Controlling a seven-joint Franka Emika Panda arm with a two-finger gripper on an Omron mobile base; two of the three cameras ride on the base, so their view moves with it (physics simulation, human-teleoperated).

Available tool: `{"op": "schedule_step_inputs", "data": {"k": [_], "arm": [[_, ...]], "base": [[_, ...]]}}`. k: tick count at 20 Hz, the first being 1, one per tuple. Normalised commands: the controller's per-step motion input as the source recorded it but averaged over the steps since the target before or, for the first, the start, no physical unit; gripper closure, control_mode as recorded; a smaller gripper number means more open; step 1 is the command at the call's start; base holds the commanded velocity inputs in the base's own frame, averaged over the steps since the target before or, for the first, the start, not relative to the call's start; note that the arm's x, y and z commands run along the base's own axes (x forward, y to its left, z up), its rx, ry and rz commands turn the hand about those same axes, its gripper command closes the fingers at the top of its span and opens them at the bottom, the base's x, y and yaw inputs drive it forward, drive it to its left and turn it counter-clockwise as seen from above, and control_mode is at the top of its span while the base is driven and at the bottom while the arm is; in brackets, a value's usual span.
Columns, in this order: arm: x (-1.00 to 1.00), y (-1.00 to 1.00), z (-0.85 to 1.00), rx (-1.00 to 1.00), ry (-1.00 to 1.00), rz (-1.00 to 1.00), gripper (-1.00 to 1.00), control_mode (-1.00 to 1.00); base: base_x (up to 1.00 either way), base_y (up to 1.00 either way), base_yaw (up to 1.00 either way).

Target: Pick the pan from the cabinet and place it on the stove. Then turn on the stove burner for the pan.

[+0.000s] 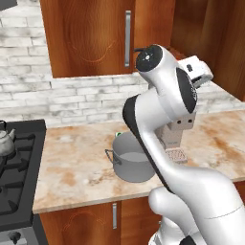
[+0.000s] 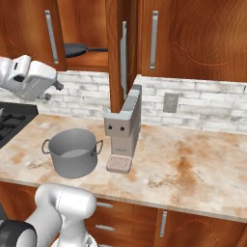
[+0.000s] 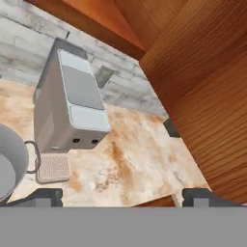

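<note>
The dark pan (image 2: 77, 48) lies on the shelf inside the open wall cabinet (image 2: 88, 21), its handle pointing right. My gripper (image 2: 52, 90) hangs in front of and just below that shelf, left of the edge-on cabinet door (image 2: 123, 53). It stands apart from the pan. In the left base view the gripper (image 1: 202, 72) sits high at the right, past the arm's elbow. In the hand view the gripper (image 3: 125, 197) is open, with nothing between its fingertips (image 3: 48, 195). The black stove (image 1: 19, 167) is at the far left, its corner (image 2: 12, 120) also visible.
A deep grey pot (image 2: 72, 152) stands on the marble counter (image 2: 193, 164) beside a grey coffee machine (image 2: 124, 128). From the hand they appear as the pot (image 3: 9, 164) and the machine (image 3: 72, 106), with a wood panel (image 3: 207, 96) close on the right. A silver kettle (image 1: 5, 141) rests on the stove.
</note>
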Motion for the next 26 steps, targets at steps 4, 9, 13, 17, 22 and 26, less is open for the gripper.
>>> {"op": "schedule_step_inputs", "data": {"k": [4,9,13,17,22,26], "arm": [[0.12,0.58,0.12,0.19,-0.35,0.14,-1.0,-1.0],[0.38,0.39,0.33,0.15,-0.27,0.17,-1.0,-1.0],[0.57,0.35,0.3,0.14,-0.2,0.19,-1.0,-1.0],[0.59,0.29,0.32,0.1,-0.08,0.12,-1.0,-1.0],[0.53,0.33,0.46,0.02,0.0,0.02,-1.0,-1.0],[0.5,0.21,0.21,0.01,0.0,0.03,-1.0,-1.0]], "base": [[0.0,0.0,0.0],[0.0,0.0,0.0],[0.0,0.0,0.0],[0.0,0.0,0.0],[0.0,0.0,0.0],[0.0,0.0,0.0]]}}
